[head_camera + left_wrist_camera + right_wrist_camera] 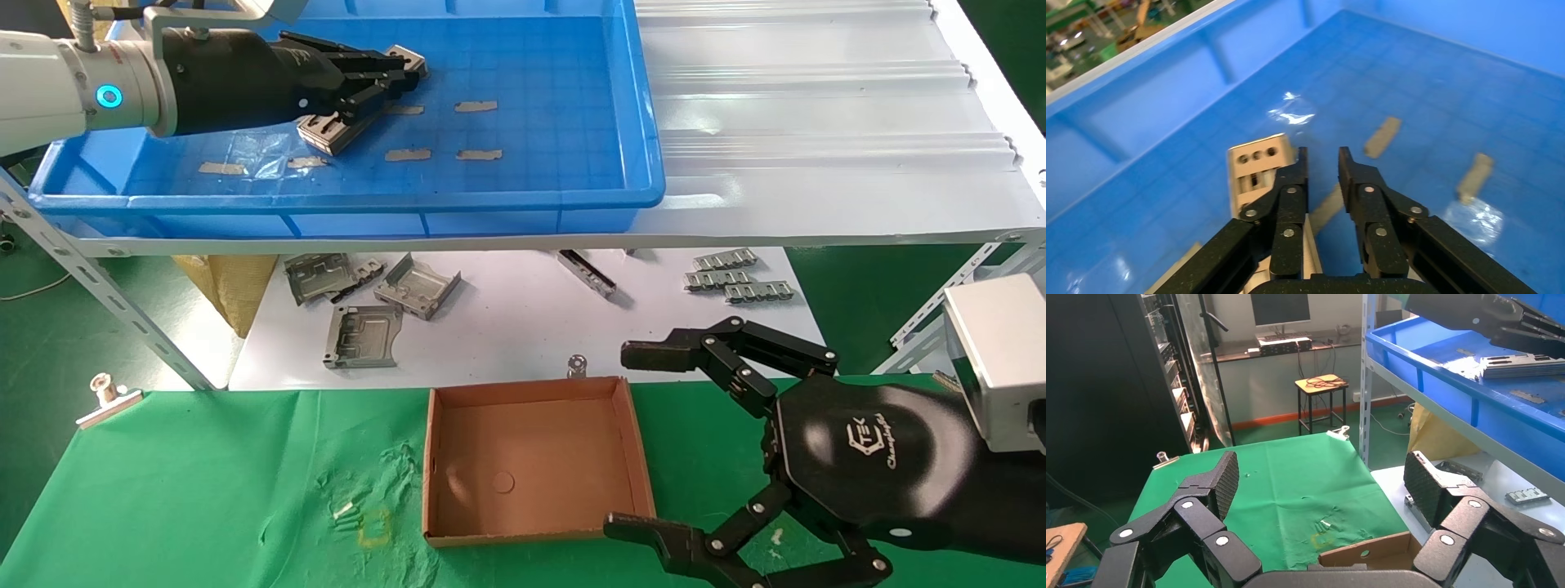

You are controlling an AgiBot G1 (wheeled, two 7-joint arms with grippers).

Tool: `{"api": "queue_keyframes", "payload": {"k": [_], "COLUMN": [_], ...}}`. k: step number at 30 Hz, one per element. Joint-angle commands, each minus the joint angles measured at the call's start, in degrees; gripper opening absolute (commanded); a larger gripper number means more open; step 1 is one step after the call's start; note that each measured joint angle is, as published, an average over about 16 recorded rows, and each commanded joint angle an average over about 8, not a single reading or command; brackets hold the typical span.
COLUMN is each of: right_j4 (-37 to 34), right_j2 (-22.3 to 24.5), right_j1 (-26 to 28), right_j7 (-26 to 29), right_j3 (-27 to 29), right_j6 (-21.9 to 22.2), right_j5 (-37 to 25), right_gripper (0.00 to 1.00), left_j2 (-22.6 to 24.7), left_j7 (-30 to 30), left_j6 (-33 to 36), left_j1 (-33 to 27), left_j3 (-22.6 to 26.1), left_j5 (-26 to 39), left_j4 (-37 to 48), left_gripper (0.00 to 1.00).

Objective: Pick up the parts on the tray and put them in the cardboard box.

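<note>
Right gripper (pixel 645 441) at 4 o'clock, nearest the camera, jaws wide and empty, just beside the cardboard box (pixel 535 460) on the green cloth (pixel 204 490). Left gripper (pixel 404 72) at 11 o'clock, inside the tray (pixel 523 131), jaws narrow, a small gap between fingertips (pixel 1299 160), above the stacked parts (pixel 335 131); can't tell if it grips one. Brackets (pixel 368 306) lie on the white table (pixel 507 327).
</note>
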Motion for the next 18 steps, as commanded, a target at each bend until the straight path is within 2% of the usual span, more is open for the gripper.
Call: {"api": "queue_keyframes", "payload": {"k": [1,18], "right_j4": [0.0,0.0], "right_j2": [0.0,0.0], "right_j1": [0.0,0.0], "right_j7": [0.0,0.0], "right_j3": [0.0,0.0], "right_j6": [0.0,0.0], "right_j5": [0.0,0.0], "right_gripper": [1.0,1.0], "left_j2": [-0.3,0.1], "left_j7": [0.9,1.1], "left_j6": [1.4,-2.4], "left_j1": [0.0,-0.4], "left_j3": [0.0,0.0], "left_j5": [0.0,0.0], "left_j4": [-0.3,1.9], "left_gripper": [1.0,1.0]}}
